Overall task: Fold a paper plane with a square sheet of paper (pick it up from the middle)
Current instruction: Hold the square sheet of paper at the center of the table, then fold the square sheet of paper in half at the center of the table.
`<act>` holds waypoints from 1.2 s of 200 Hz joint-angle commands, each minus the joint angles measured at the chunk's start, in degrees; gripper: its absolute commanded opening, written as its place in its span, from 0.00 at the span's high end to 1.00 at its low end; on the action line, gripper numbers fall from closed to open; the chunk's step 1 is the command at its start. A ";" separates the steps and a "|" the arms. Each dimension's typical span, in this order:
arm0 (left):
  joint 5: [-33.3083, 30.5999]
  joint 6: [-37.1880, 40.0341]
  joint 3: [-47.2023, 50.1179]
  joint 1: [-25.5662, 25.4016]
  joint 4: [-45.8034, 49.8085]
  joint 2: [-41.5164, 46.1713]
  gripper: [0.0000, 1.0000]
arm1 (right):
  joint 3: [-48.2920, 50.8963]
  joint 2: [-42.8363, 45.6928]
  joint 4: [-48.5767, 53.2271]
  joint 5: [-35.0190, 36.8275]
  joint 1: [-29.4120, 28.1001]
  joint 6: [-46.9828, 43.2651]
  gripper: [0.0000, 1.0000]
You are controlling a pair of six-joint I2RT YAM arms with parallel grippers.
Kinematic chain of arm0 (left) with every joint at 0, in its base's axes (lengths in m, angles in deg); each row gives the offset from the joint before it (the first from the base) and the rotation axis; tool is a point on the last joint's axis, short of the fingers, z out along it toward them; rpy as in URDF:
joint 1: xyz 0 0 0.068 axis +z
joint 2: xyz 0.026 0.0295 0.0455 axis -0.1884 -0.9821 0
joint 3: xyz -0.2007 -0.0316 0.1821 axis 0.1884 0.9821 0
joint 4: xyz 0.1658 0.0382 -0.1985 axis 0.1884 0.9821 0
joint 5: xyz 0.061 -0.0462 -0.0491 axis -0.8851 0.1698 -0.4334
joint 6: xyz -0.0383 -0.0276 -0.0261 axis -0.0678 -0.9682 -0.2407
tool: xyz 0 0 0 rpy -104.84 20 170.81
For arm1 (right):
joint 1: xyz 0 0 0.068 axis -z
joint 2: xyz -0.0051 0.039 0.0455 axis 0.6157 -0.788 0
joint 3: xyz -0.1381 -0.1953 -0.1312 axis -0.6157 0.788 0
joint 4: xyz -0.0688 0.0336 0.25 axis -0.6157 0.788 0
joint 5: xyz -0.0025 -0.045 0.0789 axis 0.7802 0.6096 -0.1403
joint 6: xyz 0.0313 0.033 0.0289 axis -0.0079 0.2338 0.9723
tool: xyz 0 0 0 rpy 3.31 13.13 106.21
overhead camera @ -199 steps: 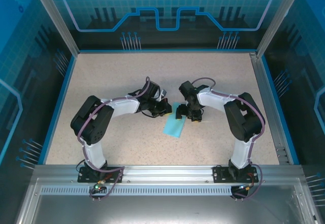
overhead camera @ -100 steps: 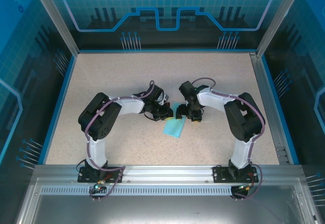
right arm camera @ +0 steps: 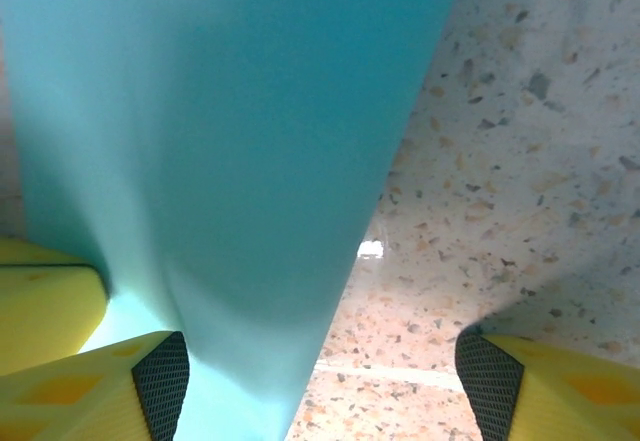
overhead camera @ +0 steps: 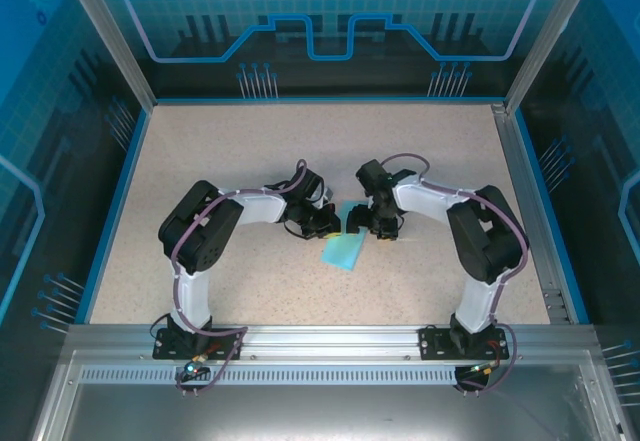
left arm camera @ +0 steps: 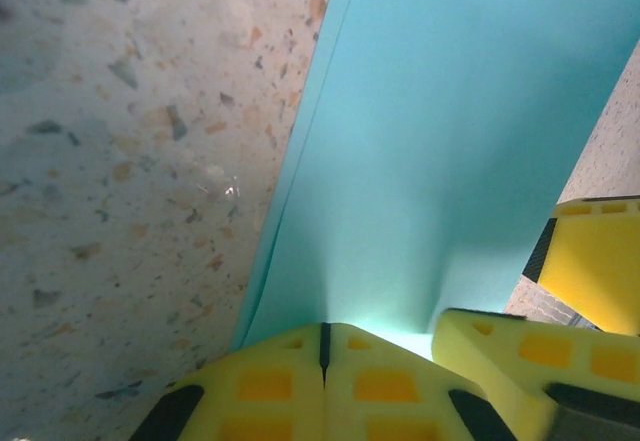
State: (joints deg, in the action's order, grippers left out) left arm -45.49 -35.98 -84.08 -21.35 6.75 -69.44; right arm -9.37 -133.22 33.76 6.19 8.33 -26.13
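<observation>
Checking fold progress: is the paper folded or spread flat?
Folded: the paper is a narrow oblong, two layers showing along its edge.

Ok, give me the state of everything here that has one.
paper, folded double, lying on the table, far end flat
left hand, shut at the paper's middle
right hand, open wide at the paper's middle
</observation>
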 commanded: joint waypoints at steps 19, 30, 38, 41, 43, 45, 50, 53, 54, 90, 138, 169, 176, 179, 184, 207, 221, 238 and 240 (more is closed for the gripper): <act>-2.26 1.10 3.09 -0.55 2.48 -1.56 1.00 | 6.79 10.25 -8.84 -6.85 3.90 0.29 0.21; -2.34 1.26 3.11 -0.52 2.65 -1.32 1.00 | 8.18 11.69 -10.71 -9.57 4.45 0.38 0.24; -2.38 1.20 3.06 -0.57 2.58 -1.22 1.00 | 8.59 11.96 -11.17 -10.20 4.45 0.30 0.26; -2.32 1.10 3.07 -0.54 2.55 -1.20 1.00 | 8.76 11.93 -11.11 -10.27 4.47 0.22 0.26; -2.30 1.11 3.00 -0.52 2.56 -1.16 1.00 | 8.77 11.79 -11.03 -10.33 4.47 0.21 0.27; -2.23 1.14 2.98 -0.54 2.51 -1.13 1.00 | 8.77 11.63 -10.90 -10.34 4.45 0.25 0.27; -2.12 1.09 2.96 -0.57 2.36 -0.96 1.00 | 8.80 11.17 -10.60 -10.30 4.45 0.28 0.28; -2.05 1.09 2.91 -0.60 2.29 -0.85 1.00 | 8.78 10.83 -10.49 -10.33 4.49 0.29 0.29; -2.04 1.09 2.90 -0.59 2.31 -0.76 1.00 | 8.77 10.76 -10.49 -10.32 4.47 0.29 0.30; -2.09 1.70 1.53 -0.61 2.96 0.03 1.00 | 8.80 5.43 -11.44 -11.50 4.16 0.99 0.32; -1.73 1.61 1.14 -0.71 2.90 -0.19 1.00 | 7.76 2.92 -10.69 -9.61 3.31 1.17 0.36; -1.22 1.27 1.03 -0.72 2.34 -0.02 1.00 | 6.41 0.51 -8.37 -7.85 2.91 0.48 0.40; -0.74 1.28 0.96 -0.75 1.85 0.19 1.00 | 6.36 0.16 -8.37 -8.11 2.72 0.23 0.40; -0.26 1.46 0.97 -0.75 1.56 0.27 1.00 | 6.27 -0.06 -8.25 -8.12 2.65 0.12 0.40; 0.62 1.76 0.88 -0.80 1.20 0.46 1.00 | 6.05 -0.42 -7.98 -8.03 2.53 -0.08 0.40; 0.91 1.90 -0.11 -1.00 1.42 2.67 1.00 | 4.38 -2.24 -5.31 -6.38 1.50 -1.06 0.40; 0.52 2.18 -1.19 -0.99 2.57 4.63 1.00 | 3.57 -2.81 -3.54 -4.29 0.96 -1.25 0.40; -0.90 2.80 -2.54 -0.94 4.57 7.32 0.93 | 3.20 -3.20 -2.72 -3.27 0.76 -1.03 0.41; -1.18 2.88 -2.67 -0.93 4.75 7.52 0.92 | 3.16 -3.26 -2.67 -3.24 0.76 -0.96 0.41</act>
State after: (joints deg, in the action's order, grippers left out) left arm -45.23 -35.37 -83.51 -21.74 7.60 -67.34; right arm -6.48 -132.50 29.39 1.01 10.76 -26.19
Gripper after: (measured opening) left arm 0.058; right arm 0.596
